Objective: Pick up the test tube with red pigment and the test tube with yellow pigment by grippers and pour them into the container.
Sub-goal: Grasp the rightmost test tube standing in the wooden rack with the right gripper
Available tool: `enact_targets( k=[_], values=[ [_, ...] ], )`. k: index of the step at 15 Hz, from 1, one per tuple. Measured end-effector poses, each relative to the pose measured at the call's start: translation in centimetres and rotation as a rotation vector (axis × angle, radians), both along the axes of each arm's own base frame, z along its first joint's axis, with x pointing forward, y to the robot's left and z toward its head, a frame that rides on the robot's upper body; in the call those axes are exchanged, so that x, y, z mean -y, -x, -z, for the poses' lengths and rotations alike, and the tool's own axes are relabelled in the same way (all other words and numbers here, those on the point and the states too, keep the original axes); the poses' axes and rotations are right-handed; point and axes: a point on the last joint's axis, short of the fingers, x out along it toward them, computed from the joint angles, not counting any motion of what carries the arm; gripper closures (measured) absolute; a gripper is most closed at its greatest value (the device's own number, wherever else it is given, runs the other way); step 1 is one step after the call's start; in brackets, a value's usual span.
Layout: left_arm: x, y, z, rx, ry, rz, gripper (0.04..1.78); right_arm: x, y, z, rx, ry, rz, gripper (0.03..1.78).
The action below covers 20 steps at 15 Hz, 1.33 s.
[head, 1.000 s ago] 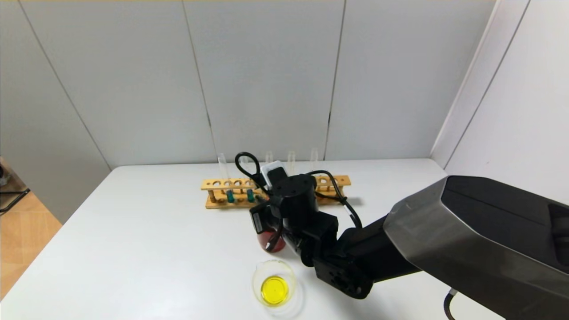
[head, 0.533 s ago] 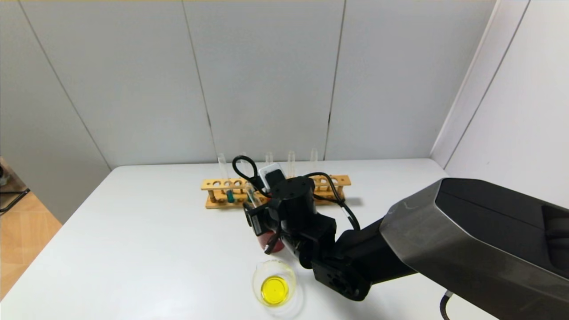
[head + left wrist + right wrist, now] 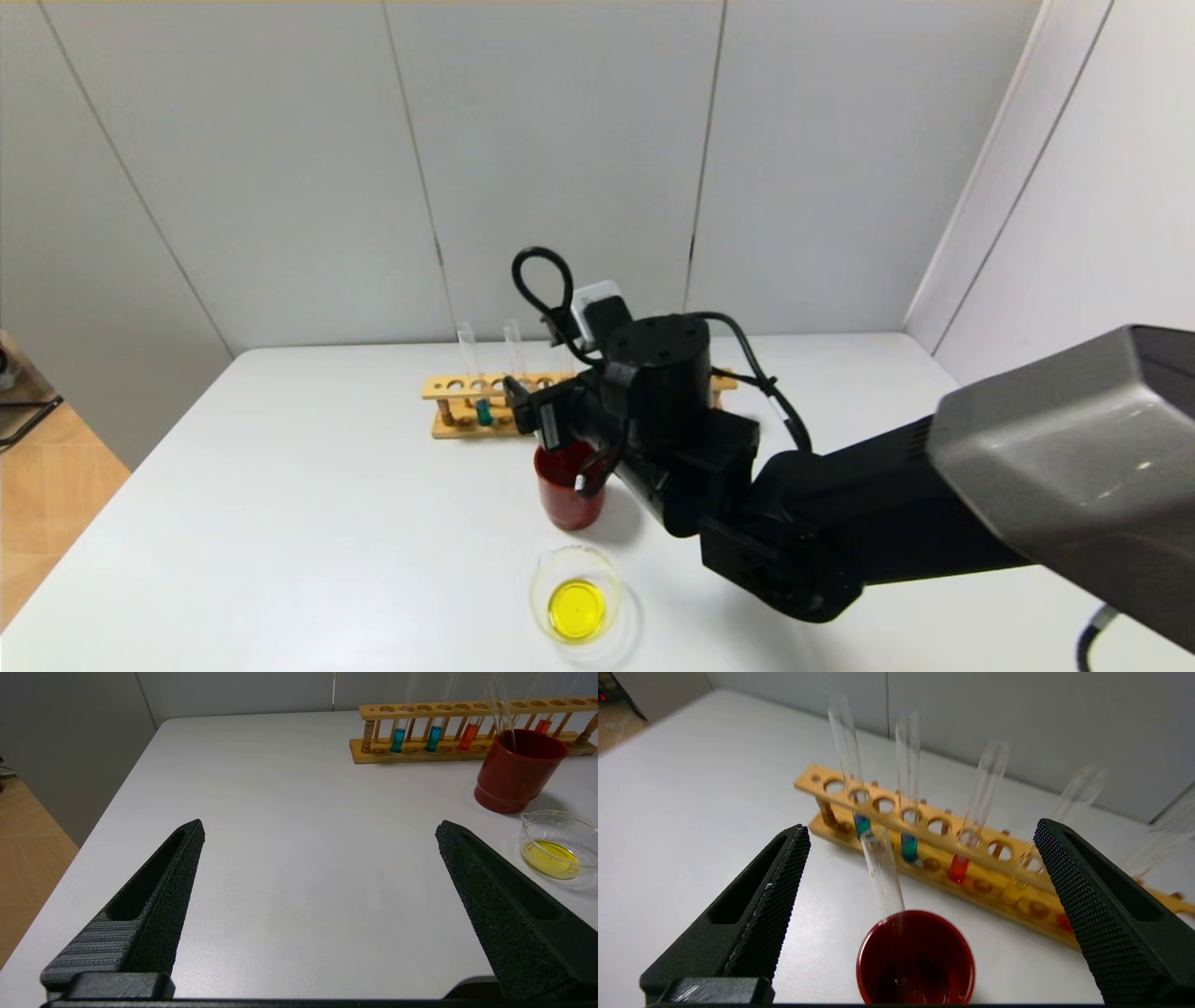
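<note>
yellow's poured — our right gripper [image 3: 920, 854], fingers wide and empty, hangs over the red cup [image 3: 568, 483] mid-tabletop; next we take the red tube [image 3: 959, 868] from the far-edge rack [image 3: 467, 403] for the beaker [image 3: 577, 597].

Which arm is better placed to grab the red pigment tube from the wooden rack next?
The right. Its right gripper hangs open just above the dark red cup, facing the wooden rack, where the slim glass test tube with red pigment stands. The left gripper hovers open, far from the rack.
</note>
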Motion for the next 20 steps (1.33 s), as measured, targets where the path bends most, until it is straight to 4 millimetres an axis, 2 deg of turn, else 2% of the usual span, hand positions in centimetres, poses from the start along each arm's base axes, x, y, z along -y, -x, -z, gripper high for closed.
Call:
enact_targets(
  k=[2, 4, 6, 10, 15, 18, 20],
  values=[
    [0.0, 0.0, 0.0, 0.0, 0.0, 0.0, 0.07, 1.6, 1.2, -2.2, 0.024, -0.024, 0.021, 0.06],
    [0.0, 0.0, 0.0, 0.0, 0.0, 0.0, 0.07, 3.7, 2.7, -3.3, 0.028, -0.023, 0.066, 0.06],
    [0.0, 0.0, 0.0, 0.0, 0.0, 0.0, 0.07, 5.8, 4.0, -3.4, 0.02, -0.02, 0.123, 0.06],
    [0.0, 0.0, 0.0, 0.0, 0.0, 0.0, 0.07, 9.5, 5.9, -1.7, 0.024, -0.049, 0.176, 0.06],
    [0.0, 0.0, 0.0, 0.0, 0.0, 0.0, 0.07, 12.5, 4.0, 0.6, 0.026, -0.141, 0.291, 0.06],
    [0.0, 0.0, 0.0, 0.0, 0.0, 0.0, 0.07, 13.3, 1.1, -0.3, 0.055, -0.16, 0.34, 0.06],
    [0.0, 0.0, 0.0, 0.0, 0.0, 0.0, 0.07, 13.2, -0.3, -0.1, 0.05, -0.153, 0.353, 0.06]
  ],
)
